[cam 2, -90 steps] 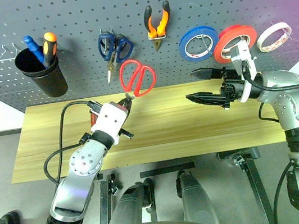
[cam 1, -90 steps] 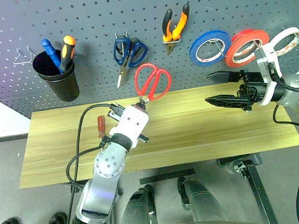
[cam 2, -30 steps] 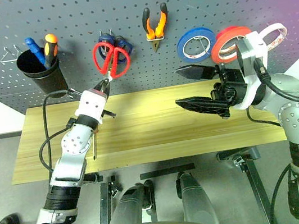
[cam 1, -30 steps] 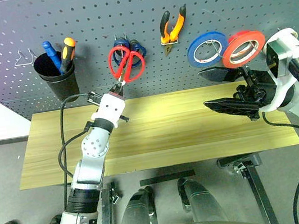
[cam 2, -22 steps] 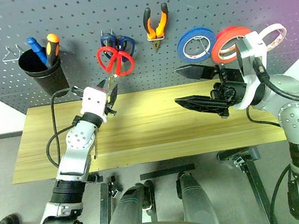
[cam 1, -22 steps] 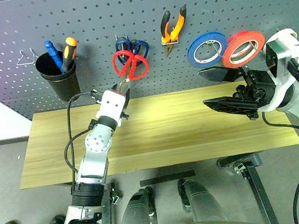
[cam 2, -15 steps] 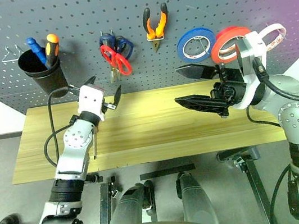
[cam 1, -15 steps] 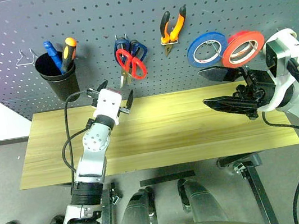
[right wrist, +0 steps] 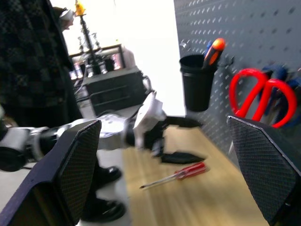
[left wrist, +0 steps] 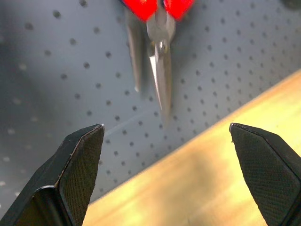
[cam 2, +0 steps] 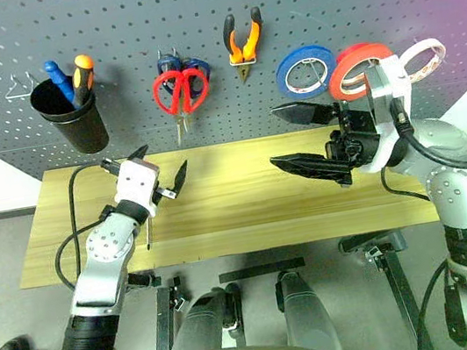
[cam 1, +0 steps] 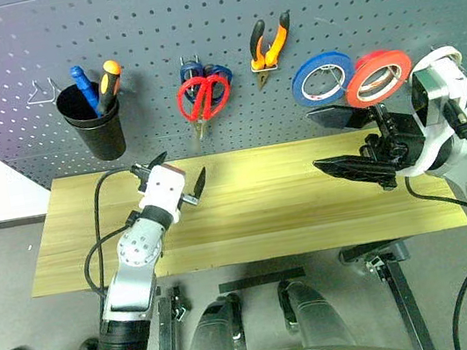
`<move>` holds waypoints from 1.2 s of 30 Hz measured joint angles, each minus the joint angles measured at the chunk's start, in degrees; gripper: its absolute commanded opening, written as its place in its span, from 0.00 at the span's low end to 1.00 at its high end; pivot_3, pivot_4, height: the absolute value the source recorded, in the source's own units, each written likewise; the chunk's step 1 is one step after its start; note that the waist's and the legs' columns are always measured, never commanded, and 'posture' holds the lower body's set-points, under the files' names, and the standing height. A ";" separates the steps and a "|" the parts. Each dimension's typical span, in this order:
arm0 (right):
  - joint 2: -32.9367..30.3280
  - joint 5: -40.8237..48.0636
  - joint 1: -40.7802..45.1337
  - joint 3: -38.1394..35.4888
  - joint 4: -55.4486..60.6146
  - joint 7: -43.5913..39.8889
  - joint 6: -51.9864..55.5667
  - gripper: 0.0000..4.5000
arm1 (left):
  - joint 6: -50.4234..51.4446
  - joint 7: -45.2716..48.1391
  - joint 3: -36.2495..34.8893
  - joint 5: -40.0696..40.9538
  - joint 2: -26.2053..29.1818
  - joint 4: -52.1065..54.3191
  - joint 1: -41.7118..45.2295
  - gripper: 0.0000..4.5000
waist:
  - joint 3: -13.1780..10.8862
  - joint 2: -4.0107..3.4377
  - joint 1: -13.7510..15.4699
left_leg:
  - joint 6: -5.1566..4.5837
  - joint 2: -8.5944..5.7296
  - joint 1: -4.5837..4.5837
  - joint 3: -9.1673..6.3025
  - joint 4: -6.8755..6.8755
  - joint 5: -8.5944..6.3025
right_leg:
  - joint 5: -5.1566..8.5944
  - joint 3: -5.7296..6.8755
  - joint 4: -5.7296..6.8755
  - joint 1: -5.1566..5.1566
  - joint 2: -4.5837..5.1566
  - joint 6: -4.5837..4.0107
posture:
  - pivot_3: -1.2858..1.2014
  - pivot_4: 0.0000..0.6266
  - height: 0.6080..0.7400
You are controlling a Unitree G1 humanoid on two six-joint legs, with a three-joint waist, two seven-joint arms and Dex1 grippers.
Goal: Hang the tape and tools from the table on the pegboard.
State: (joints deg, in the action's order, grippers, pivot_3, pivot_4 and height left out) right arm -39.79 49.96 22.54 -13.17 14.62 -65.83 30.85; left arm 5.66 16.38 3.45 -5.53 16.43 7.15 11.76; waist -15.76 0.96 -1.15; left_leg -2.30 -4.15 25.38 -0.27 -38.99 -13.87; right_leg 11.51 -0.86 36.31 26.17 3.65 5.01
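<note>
At centre-left of the frame, the left hand (cam 1: 177,180) hovers empty over the desk (cam 1: 266,214), fingers apart, below the red-handled scissors (cam 1: 203,98) hanging on the pegboard (cam 1: 209,19). The right hand (cam 1: 339,140) points left, fingers spread, empty. The red-handled screwdriver (right wrist: 176,174) lies on the desk.

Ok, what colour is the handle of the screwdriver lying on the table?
Red handle on the screwdriver, clearest in the right wrist view.
</note>
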 measured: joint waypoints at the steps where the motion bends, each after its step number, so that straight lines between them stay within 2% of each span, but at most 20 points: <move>1: -0.21 -0.69 -0.18 0.30 -0.65 -0.64 -0.36 1.00 | 0.37 0.43 0.01 0.05 0.35 0.45 -0.56 0.99 | 0.03 0.00 0.00 | 0.00 0.00 -0.01 0.00 0.00 0.00 | 0.00 0.00 0.01 -0.01 0.00 -0.01 | 0.48 0.35 1.00; 7: -4.31 -3.03 -1.67 2.20 -5.44 -6.39 0.92 1.00 | 1.64 1.76 -1.62 1.04 2.65 1.37 -2.69 0.99 | 0.04 0.00 0.06 | 0.00 0.00 0.00 0.00 -0.01 0.00 | -0.01 0.00 -0.01 0.00 0.01 -0.02 | 0.48 0.36 1.00; 16: -5.27 -5.29 -3.22 2.13 -8.77 -12.66 -2.61 1.00 | 3.17 1.47 -3.22 2.09 3.18 -2.25 -2.64 0.99 | 0.08 -0.05 0.07 | 0.00 0.01 0.00 0.00 0.00 -0.01 | -0.01 0.00 -0.01 -0.01 0.01 -0.02 | 0.47 0.37 1.00; 27: -5.44 -6.97 -4.86 2.01 -13.29 -19.38 -8.31 1.00 | 18.25 1.15 -5.15 5.02 3.23 -1.36 -4.65 0.99 | 0.08 -0.05 0.11 | 0.01 0.01 -0.01 -0.01 0.00 -0.01 | -0.01 -0.01 -0.01 -0.02 0.01 -0.03 | 0.48 0.39 1.00; 31: -5.87 -7.82 -6.08 1.89 -16.58 -23.13 -10.45 1.00 | 22.24 -0.27 -6.78 5.12 3.45 -2.78 -2.85 0.99 | 0.08 -0.05 0.17 | 0.01 0.01 -0.01 -0.01 0.00 -0.01 | -0.01 -0.01 -0.01 -0.02 0.01 -0.03 | 0.48 0.40 1.00; 36: -6.46 -9.47 -6.61 1.26 -21.32 -25.15 -12.69 1.00 | 22.10 -2.86 -8.25 4.96 3.44 -8.79 1.89 0.99 | 0.08 -0.05 0.15 | 0.02 0.01 -0.01 -0.01 0.00 -0.01 | -0.01 -0.01 -0.01 0.01 0.02 -0.03 | 0.48 0.41 1.00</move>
State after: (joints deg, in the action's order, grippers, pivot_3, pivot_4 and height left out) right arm -46.25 40.49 15.93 -11.91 -6.71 -90.98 18.16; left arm 27.76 13.51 -4.80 -0.57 19.87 -1.63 13.65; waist -15.67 0.91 -1.00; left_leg -2.28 -4.13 25.38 -0.28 -38.98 -13.89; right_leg 11.50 -0.87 36.30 26.18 3.67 4.98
